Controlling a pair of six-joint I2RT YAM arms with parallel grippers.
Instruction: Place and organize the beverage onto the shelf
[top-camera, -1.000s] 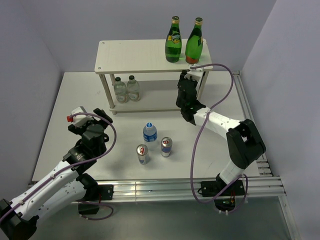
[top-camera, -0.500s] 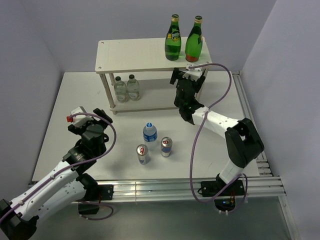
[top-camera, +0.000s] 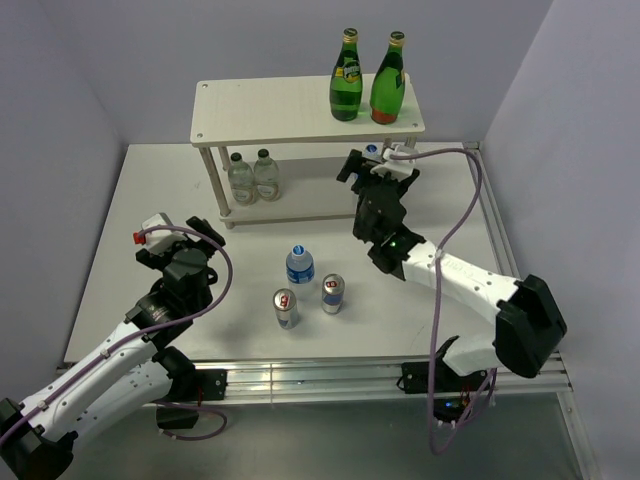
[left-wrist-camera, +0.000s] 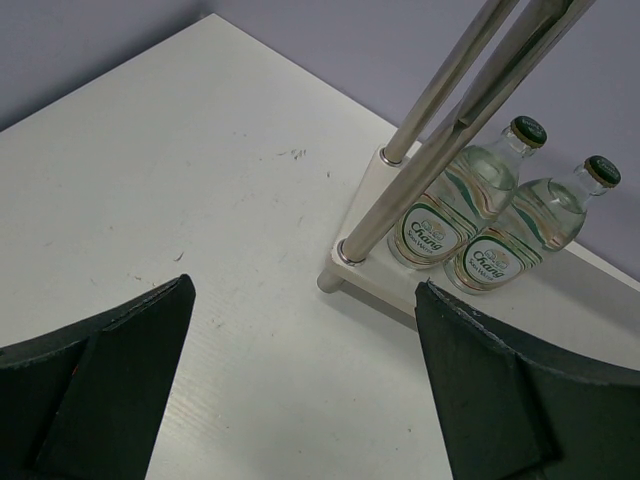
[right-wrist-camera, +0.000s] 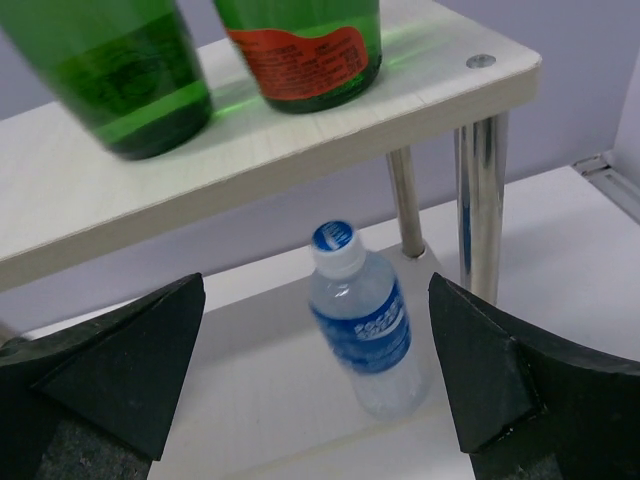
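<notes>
Robot lab: walled white table (top-camera: 250, 260)

My left arm (top-camera: 120, 350) and right arm (top-camera: 470, 290) have white links and black joints. A purple cable (top-camera: 432, 345) loops along each. The fingers (left-wrist-camera: 500, 400) are dark wedges.

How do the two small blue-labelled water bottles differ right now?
The shelved bottle stands on the shelf's lower board by its right legs; the loose bottle stands on the table. The shelved bottle sits beneath the green bottles; the loose bottle has two cans close by. Both stand cap-up with blue labels.
</notes>
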